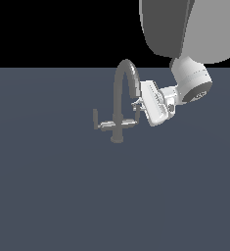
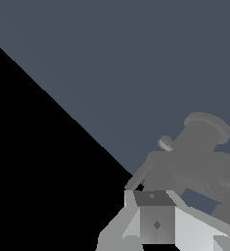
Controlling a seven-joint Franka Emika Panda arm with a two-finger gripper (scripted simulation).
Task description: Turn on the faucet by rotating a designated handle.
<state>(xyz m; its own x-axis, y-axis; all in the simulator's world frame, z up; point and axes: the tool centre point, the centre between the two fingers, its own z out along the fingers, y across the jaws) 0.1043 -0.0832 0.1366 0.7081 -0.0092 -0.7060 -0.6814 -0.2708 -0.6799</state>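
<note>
Where spout bends over crossbar, handle (image 1: 136, 113) touches claw (image 1: 138, 105) fingertips; claw's opening cannot be told.

The floor (image 1: 62, 196) is flat, plain and dark blue-grey. It runs back to a straight far edge, and past that edge all is black. One thing stands on it: the small grey faucet (image 1: 118, 117). Its round base sits on the floor, nearer the far edge.
</note>
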